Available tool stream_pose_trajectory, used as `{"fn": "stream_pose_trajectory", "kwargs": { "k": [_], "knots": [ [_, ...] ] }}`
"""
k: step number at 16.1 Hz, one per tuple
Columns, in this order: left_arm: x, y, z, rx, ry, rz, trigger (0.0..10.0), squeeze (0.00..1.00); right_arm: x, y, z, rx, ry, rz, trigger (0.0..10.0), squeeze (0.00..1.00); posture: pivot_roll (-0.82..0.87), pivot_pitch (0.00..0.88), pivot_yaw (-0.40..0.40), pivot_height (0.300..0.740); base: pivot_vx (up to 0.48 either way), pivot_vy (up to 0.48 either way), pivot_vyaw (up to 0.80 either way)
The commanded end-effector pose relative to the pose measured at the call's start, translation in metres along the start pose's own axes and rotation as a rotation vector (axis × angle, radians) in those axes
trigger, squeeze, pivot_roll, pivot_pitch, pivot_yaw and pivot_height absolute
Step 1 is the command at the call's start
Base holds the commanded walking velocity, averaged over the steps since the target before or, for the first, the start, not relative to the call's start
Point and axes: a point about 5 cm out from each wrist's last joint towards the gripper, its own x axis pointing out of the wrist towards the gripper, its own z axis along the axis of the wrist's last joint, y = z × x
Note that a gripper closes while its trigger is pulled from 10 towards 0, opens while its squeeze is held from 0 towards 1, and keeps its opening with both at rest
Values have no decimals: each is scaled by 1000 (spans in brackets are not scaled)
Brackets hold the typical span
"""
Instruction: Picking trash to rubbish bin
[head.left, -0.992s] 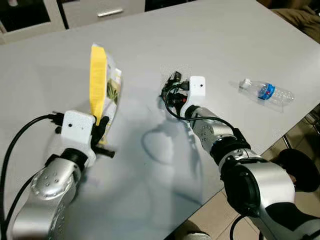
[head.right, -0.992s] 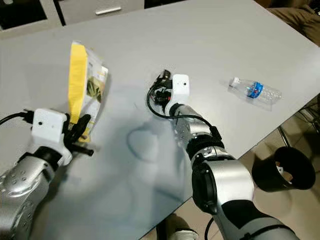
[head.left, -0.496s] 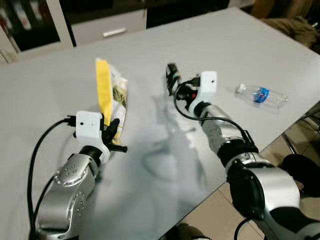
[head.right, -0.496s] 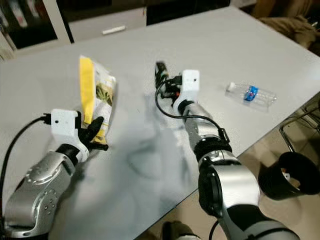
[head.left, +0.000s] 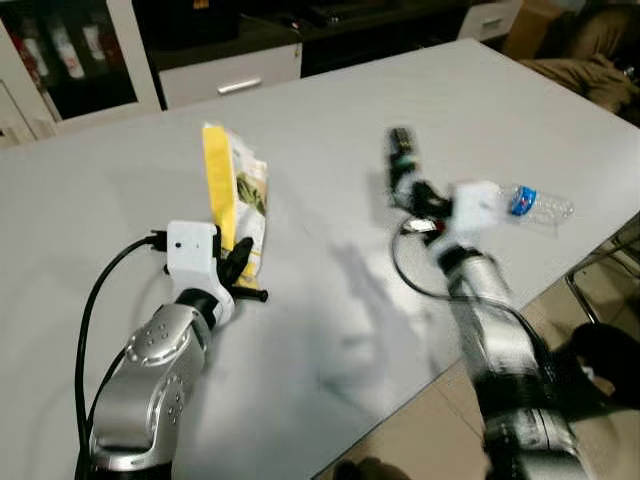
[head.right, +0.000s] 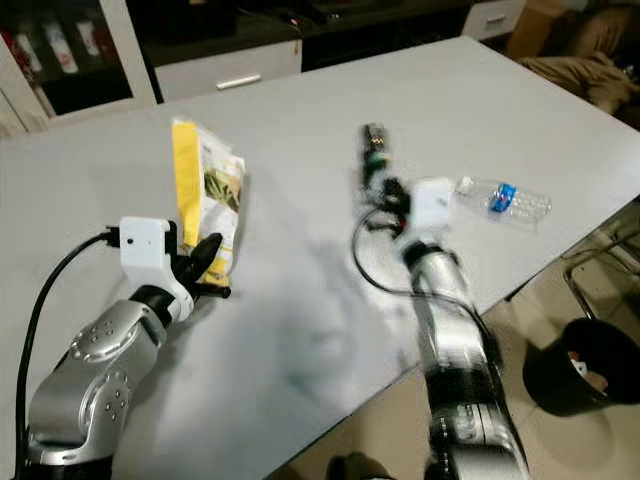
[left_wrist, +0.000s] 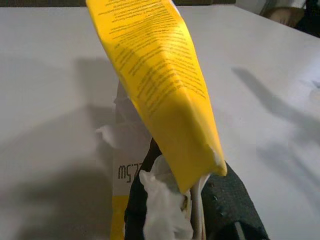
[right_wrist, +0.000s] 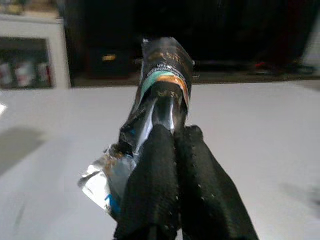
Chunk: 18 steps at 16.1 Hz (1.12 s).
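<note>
Above the white bench (head.left: 330, 320), the left claw (head.left: 240, 268) is clamped on the bottom edge of a yellow-and-white snack bag (head.left: 235, 190), holding it upright, likely ready to carry to the rubbish bin (head.right: 578, 372) on the floor at the right. Its yellow side carries small black print, too fine to read. The right claw (right_wrist: 172, 150) pinches a crumpled dark foil wrapper (right_wrist: 162, 80). A blue-labelled plastic bottle (head.right: 503, 200) lies on the bench near the right edge.

The right claw (right_wrist: 175, 137) grips a crumpled dark wrapper (right_wrist: 162, 75) above the grey table (right_wrist: 260, 130).
</note>
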Motion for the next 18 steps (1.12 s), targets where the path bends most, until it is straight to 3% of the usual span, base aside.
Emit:
{"fn": "stream_pose_trajectory", "kwargs": {
  "k": [1, 4, 5, 7, 10, 11, 13, 15, 18],
  "knots": [
    [0, -9, -9, -8, 25, -49, 10000, 0, -2, 4, 16, -34, 2, 1, 10000, 0, -121, 33, -57, 740, 0, 0, 0],
    [-2, -14, -18, 0, 37, -45, 10000, 0, -24, 13, 18, -57, 44, 20, 10000, 0, -140, 19, -53, 740, 0, 0, 0],
    [-3, -14, -15, 68, 20, -47, 10000, 0, -36, 15, 9, -23, 107, 8, 10000, 0, -140, 13, -51, 740, 0, 0, 0],
    [-3, -16, -16, 112, 6, -59, 10000, 0, -48, 20, 3, 5, 168, 17, 10000, 0, -139, 10, -48, 740, 0, 0, -613],
    [-2, -22, -19, 208, -8, -105, 10000, 0, -55, 25, 0, 35, 224, 5, 10000, 0, -140, 1, -56, 740, 0, 0, -800],
    [-2, -22, -19, 217, -13, -103, 10000, 0, -56, 24, 0, 44, 231, -2, 10000, 0, -140, 1, -56, 740, 0, 0, -800],
    [-4, -18, -21, 141, -14, -40, 10000, 0, -62, 22, -6, 40, 281, -2, 10000, 0, -139, 0, -65, 740, 0, 0, -800],
    [-8, -16, -25, 184, -7, -39, 10000, 0, -65, 21, -8, 22, 312, -2, 10000, 0, -142, 0, -67, 740, 0, 0, -800],
    [-9, -16, -25, 221, -4, -47, 10000, 0, -69, 21, -14, 12, 355, -15, 10000, 0, -131, 0, -65, 740, 0, 0, 0]
  ]
}}
